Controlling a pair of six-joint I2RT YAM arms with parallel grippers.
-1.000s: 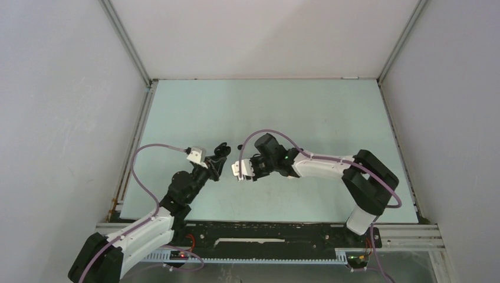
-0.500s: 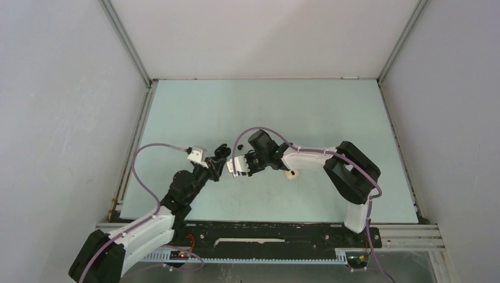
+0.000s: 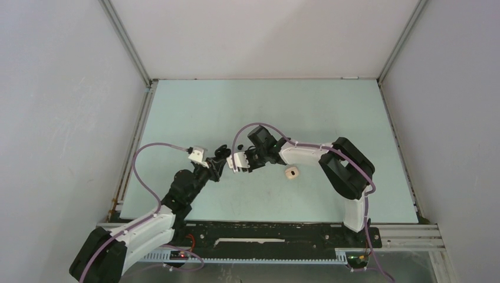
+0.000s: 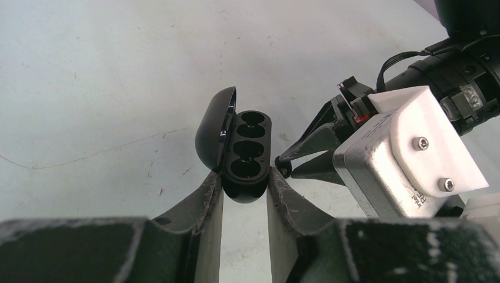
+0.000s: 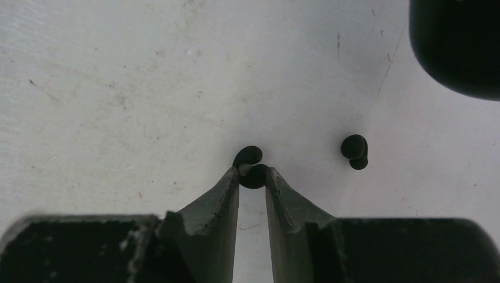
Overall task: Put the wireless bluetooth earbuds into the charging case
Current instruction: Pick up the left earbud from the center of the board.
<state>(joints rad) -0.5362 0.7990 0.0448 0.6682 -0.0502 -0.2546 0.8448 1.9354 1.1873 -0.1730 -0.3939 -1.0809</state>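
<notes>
In the left wrist view my left gripper (image 4: 244, 177) is shut on a black charging case (image 4: 247, 147). Its lid hangs open to the left and both sockets look empty. My right gripper (image 5: 252, 171) is part open around a small black earbud (image 5: 249, 157), between the fingertips. Its fingers (image 4: 312, 141) reach in from the right, the tip close beside the case's right edge. A second black earbud (image 5: 355, 151) lies loose on the table to the right. From above, the left gripper (image 3: 221, 154) and the right gripper (image 3: 229, 161) meet left of the table's centre.
A small beige round object (image 3: 291, 172) lies on the pale green table (image 3: 330, 112), just right of the right wrist. A dark bulk (image 5: 457, 47) fills the top right corner of the right wrist view. White walls enclose the table on three sides.
The right arm has swung left, keeping its gripper beside the left gripper and uncovering the beige object. The left arm has barely moved.
</notes>
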